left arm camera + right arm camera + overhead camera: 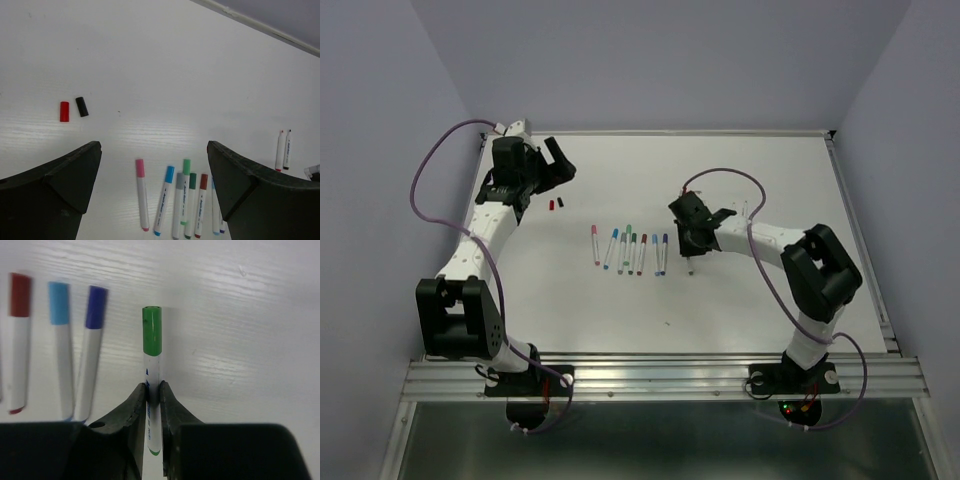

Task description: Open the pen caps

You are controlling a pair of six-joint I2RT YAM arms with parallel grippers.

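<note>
where the right tool [152, 386] clamps the pen [151, 367], its green cap [152, 330] protrudes.

Blue lettering on the pens [163, 202], too small and blurred to read

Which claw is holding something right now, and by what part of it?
The right claw pinches the green-capped pen on its white barrel, clear of the green cap. The left claw is open, holding nothing.
</note>
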